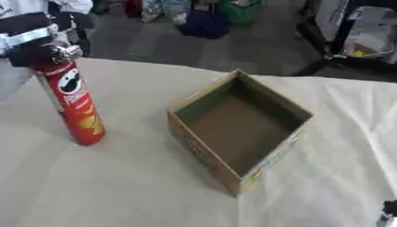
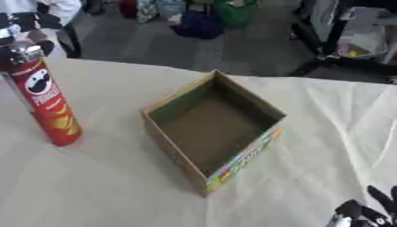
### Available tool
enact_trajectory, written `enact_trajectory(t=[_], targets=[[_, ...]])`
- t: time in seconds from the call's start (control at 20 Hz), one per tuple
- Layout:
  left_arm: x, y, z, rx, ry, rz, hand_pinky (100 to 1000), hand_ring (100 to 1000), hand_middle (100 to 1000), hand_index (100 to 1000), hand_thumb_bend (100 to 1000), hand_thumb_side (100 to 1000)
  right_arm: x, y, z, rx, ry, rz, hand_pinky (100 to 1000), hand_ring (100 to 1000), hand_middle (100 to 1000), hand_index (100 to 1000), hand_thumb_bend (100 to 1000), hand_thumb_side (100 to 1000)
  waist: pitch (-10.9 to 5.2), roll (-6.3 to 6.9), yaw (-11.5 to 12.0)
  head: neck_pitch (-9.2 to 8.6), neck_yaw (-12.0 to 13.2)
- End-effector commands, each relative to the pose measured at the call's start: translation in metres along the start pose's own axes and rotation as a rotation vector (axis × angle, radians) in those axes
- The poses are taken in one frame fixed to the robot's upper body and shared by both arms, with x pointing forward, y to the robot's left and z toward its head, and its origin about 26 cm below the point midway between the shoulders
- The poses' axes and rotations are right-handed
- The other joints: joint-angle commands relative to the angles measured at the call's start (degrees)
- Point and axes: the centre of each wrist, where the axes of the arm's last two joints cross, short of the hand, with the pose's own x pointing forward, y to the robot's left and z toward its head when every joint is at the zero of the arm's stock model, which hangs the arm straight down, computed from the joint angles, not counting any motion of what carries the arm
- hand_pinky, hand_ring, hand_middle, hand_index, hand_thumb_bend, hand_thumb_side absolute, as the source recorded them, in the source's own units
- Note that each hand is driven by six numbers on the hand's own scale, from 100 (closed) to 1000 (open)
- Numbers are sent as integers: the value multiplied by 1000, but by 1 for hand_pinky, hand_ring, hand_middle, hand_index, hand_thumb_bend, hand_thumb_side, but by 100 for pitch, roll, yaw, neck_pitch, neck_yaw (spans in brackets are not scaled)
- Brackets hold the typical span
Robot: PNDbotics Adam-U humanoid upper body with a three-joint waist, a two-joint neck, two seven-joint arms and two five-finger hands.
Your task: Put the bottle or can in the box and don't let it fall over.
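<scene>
Left hand [image 1: 35, 37] curls round the top of the upright red can [image 1: 75, 104], keeping it vertical beside the empty box [image 1: 240, 126].

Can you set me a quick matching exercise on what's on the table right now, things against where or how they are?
Things:
1. red can
2. cardboard box
3. left hand
4. right hand

States:
A. open-topped and holding nothing, mid-table
B. showing at the lower right corner, fingers up, touching nothing
C. upright on the cloth, left of the box
D. closed around the top of the can

Pairs: 1-C, 2-A, 3-D, 4-B
</scene>
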Motion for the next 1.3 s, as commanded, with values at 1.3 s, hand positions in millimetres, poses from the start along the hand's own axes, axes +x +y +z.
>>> enact_trajectory(t=[1.3], targets=[[-3,5,4,-60,15,-49,785,902,908,947,100,1000,6,5,-5,-19,-10,-31,369,582,751,952,100,611,76,-9,-27,-78,52]])
